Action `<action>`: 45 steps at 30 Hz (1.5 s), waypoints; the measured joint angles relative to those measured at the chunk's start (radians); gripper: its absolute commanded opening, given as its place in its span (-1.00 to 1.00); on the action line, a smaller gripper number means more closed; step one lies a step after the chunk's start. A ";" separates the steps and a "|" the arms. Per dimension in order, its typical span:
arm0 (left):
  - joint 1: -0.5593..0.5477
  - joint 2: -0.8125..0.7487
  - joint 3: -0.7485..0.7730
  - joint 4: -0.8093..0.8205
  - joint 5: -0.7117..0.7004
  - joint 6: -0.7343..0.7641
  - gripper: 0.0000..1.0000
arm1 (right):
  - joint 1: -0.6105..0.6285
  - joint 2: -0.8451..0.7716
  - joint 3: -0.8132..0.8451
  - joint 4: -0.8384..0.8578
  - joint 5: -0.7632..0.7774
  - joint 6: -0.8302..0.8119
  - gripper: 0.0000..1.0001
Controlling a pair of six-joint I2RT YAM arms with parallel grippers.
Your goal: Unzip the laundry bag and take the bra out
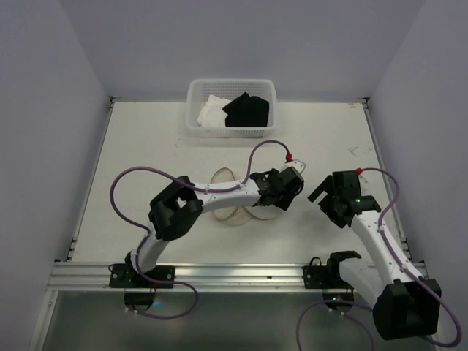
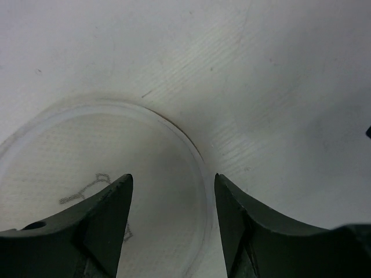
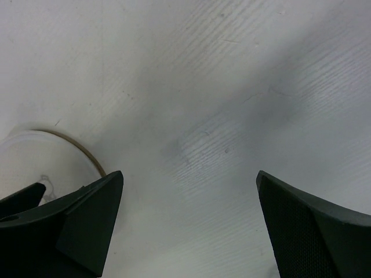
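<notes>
**Both tools apart, bag mid-bench**

From above, we see the bag [image 1: 225, 196] lying mid-bench [image 1: 146, 146], partly under the left arm. The left tool [image 1: 269, 199] hangs at the bag's right rim. The right tool [image 1: 322, 191] sits just right of it, over bare bench. A basket [image 1: 232, 131] holding white and black cloth stands at the far edge.

On the left wrist, we find the left tool [image 2: 173, 179] with fingers apart, the bag's rim running between them and a small dark icon [image 2: 87, 191] on its face. We cannot tell whether they touch it.

On the right wrist, the right tool [image 3: 189, 176] stands wide apart over bare bench.
</notes>
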 measured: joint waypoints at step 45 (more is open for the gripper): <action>-0.082 0.045 -0.076 -0.003 -0.124 -0.045 -0.33 | -0.035 -0.084 -0.042 -0.008 -0.035 -0.002 0.97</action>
